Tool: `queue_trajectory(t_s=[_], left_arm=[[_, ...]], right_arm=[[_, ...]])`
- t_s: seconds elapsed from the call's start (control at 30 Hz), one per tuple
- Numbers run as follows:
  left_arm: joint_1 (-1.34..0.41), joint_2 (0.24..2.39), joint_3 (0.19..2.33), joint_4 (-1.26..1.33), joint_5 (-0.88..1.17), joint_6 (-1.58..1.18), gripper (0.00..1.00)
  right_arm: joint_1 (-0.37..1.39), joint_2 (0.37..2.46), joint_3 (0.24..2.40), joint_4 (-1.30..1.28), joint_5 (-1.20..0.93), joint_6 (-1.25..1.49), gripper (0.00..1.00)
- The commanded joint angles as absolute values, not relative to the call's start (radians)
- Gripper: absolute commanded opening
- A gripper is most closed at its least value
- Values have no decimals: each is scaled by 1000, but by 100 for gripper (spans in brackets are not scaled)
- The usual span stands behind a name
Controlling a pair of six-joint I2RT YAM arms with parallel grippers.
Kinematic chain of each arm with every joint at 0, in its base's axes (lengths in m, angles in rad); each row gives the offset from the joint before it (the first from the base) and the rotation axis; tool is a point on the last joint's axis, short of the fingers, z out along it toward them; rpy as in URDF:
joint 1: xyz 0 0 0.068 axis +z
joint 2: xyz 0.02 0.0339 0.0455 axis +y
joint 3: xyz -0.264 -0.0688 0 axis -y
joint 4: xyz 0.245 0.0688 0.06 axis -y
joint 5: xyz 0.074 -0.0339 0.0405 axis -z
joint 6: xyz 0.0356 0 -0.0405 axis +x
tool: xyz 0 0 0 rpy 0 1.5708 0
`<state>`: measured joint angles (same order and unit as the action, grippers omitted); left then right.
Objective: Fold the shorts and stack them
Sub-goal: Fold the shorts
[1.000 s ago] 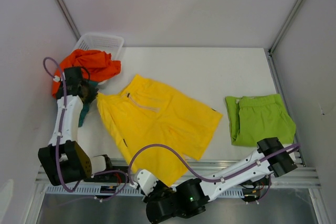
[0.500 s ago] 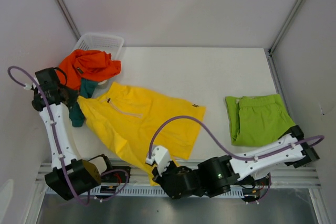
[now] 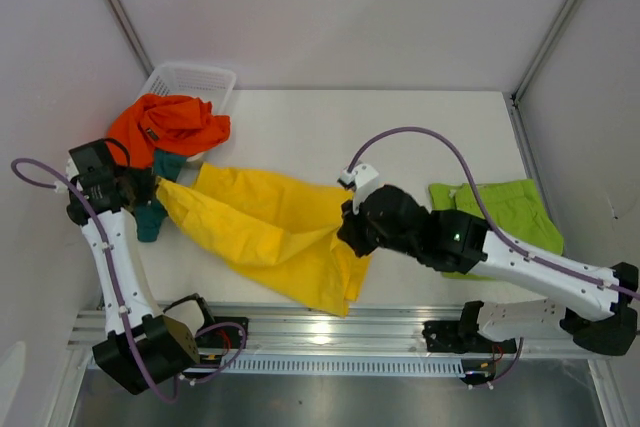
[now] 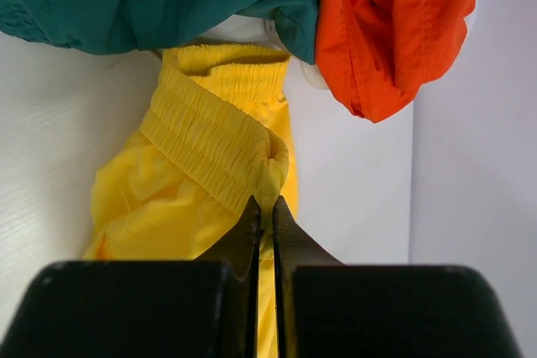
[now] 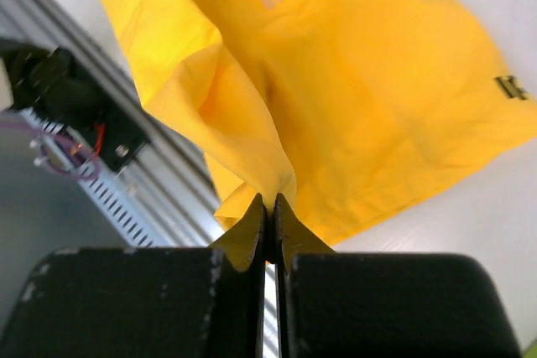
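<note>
The yellow shorts (image 3: pixel 265 227) hang stretched between both arms above the table. My left gripper (image 3: pixel 152 187) is shut on the elastic waistband (image 4: pixel 220 144) at the left end. My right gripper (image 3: pixel 345 232) is shut on a fold of the yellow cloth (image 5: pixel 277 190) at the right end. Orange shorts (image 3: pixel 170 125) lie bunched at the far left, over the teal shorts (image 3: pixel 160 209). Both also show in the left wrist view, the orange shorts (image 4: pixel 390 31) and the teal shorts (image 4: pixel 151 2). Lime green shorts (image 3: pixel 500 222) lie folded at the right, partly behind the right arm.
A white mesh basket (image 3: pixel 190 82) stands at the back left corner behind the orange cloth. The metal rail (image 3: pixel 330 332) runs along the near table edge, also in the right wrist view below the cloth. Side walls close in on both sides.
The right arm swung from the near edge up to the table's middle, lifting the yellow shorts' lower part. The shorts went from lying spread to hanging bunched between the grippers.
</note>
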<state>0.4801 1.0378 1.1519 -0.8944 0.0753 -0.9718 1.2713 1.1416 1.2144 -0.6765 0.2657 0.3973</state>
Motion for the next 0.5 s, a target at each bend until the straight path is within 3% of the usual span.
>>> queue_trajectory(t_s=[0.0,0.13,0.47], left_arm=[[485,1026,1126,-799,109,-1133,0],[462,1055,1108,-753,120,-1181,0],[302,1181,1169,-750,-30,-1282,0]], right_arm=[[1111,1112,1219,-658,51,264,0],[875,1130,1226,-638,-92,210,0],[556,1245,1215,-552,-345,170,0]])
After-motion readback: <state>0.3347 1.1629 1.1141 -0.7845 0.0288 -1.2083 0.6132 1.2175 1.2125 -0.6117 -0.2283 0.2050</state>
